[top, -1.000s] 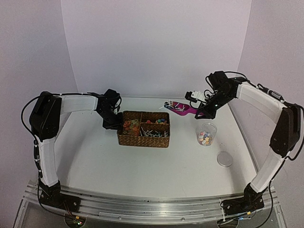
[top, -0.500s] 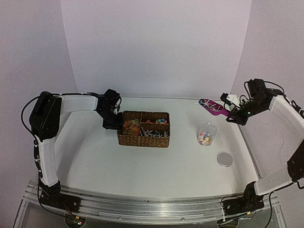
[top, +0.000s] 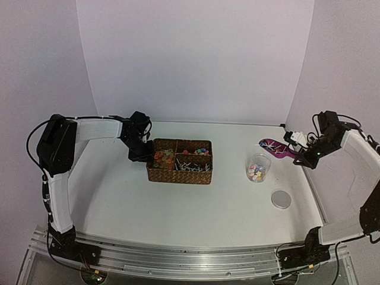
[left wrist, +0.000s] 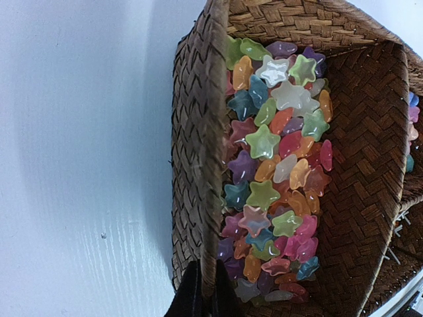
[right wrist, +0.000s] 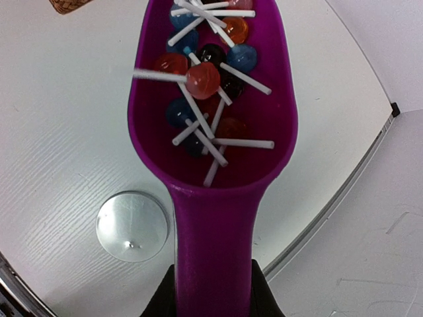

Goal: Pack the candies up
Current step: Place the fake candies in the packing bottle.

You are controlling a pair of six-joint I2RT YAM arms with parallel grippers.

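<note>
A brown wicker basket (top: 178,176) with compartments holds the candies: star-shaped sweets of mixed colours (left wrist: 271,172) at its left end, and white-sticked lollipops in another compartment. My left gripper (top: 141,155) is shut on the basket's left wall (left wrist: 198,132), one finger on each side of it. My right gripper (top: 301,155) is shut on the handle of a magenta scoop (right wrist: 211,218), which it holds in the air at the far right. Small lollipops (right wrist: 205,79) fill the scoop. A clear cup (top: 257,168) with mixed candies stands just left of the scoop (top: 274,146).
A round silvery lid (top: 281,199) lies flat on the table in front of the cup, and it also shows in the right wrist view (right wrist: 132,226). The table's right edge and the side wall are close to my right arm.
My right arm has carried the loaded scoop from above the basket's right end to the right and a little lower, past the cup. My left gripper and the basket have not moved.
</note>
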